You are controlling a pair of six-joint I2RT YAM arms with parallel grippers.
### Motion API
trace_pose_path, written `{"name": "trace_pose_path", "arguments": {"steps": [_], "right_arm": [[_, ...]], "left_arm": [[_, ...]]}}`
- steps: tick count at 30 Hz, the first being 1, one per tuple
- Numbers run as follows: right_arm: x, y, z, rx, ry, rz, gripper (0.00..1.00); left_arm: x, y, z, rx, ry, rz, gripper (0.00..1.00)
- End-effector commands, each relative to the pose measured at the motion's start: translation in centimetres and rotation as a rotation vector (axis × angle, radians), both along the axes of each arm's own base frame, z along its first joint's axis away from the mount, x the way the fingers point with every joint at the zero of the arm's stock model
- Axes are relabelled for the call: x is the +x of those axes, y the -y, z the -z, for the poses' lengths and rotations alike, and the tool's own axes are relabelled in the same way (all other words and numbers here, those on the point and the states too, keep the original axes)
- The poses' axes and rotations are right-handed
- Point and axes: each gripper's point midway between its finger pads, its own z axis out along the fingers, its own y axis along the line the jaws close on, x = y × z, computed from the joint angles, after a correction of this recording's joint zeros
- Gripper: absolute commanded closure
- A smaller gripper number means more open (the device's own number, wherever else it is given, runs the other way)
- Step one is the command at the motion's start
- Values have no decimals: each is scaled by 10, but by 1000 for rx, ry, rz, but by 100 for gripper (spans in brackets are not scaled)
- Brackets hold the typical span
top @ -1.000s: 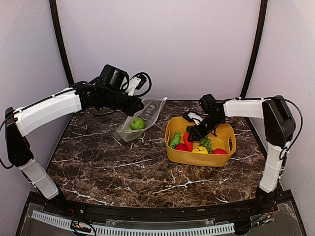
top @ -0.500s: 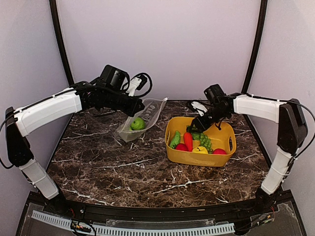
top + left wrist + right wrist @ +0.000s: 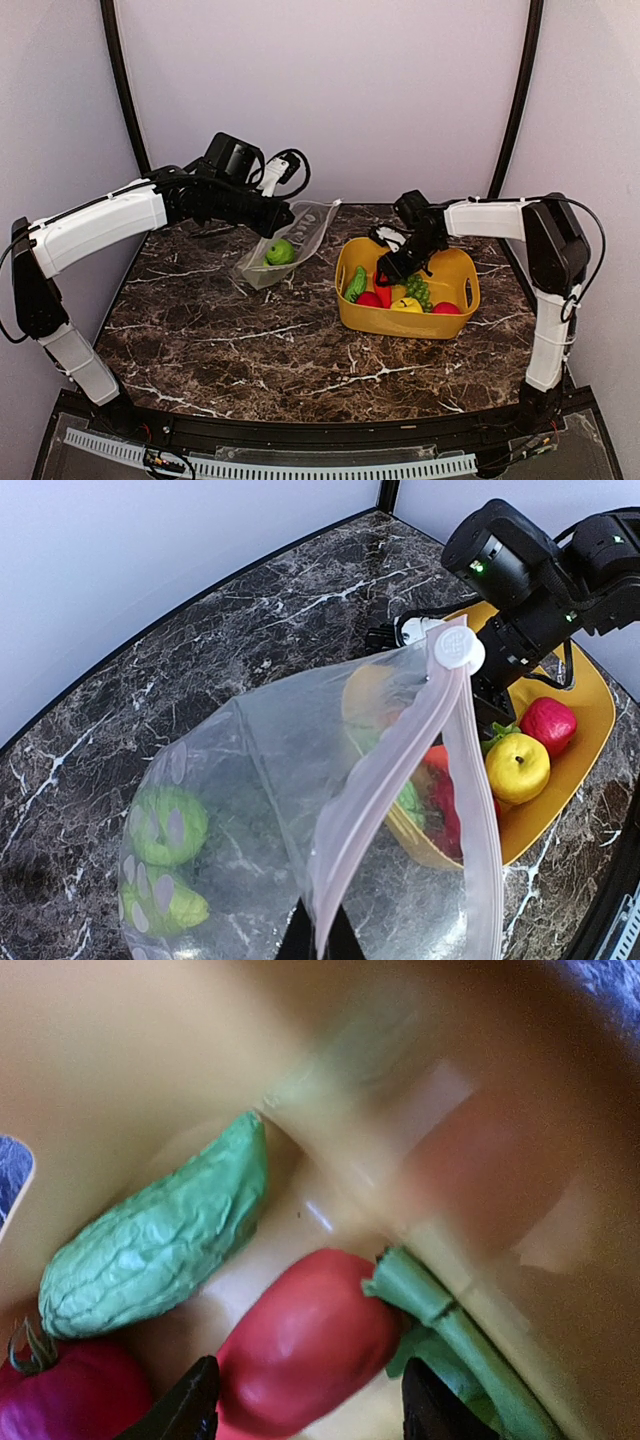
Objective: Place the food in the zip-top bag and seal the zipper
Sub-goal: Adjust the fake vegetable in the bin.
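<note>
Left jaws pinch the zipper (image 3: 385, 780); right jaws spread inside the basket (image 3: 400, 325).
Zip-top bag (image 3: 250, 780) held up back-left on the counter (image 3: 250, 340), green food (image 3: 165, 825) inside; red food (image 3: 300, 1350) between the right jaws.

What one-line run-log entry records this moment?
left gripper: shut on zip-top bag; right gripper: open over red food in basket; zipper: unsealed

Clear plastic bag (image 3: 250, 780) — glossy marble table (image 3: 250, 340)
</note>
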Motion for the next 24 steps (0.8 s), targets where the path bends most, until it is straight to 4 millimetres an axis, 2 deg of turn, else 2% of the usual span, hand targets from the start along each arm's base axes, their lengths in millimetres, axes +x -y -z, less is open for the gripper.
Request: {"name": "trace_pose_path", "arguments": {"steps": [1,4,6,11,13,16,22,24], "right_arm": [[2,-5,15,-57,-7,16,41],[-2,-10,26,-88,-15,6,45],[-2,-12,25,-95,-7,6,51],[0,-10,5,-80,44,7,75],[1,-8,-8,-71,85,7,81],[-3,-8,-32,-42,132,-16,81],[-16,-15,-93,74,245,-104,82],[-16,-12,-110,84,297,-109,82]], "left_arm": [[-6,-3,4,28,-13,8,99],[-5,-4,4,29,-12,7,99],[-6,-4,3,27,-11,8,99],[-7,-2,3,20,-17,14,99],[-8,-1,4,20,-21,17,99],[-8,0,4,20,-20,18,99],[-10,3,6,22,-23,24,99],[-9,3,6,23,-22,22,99]]}}
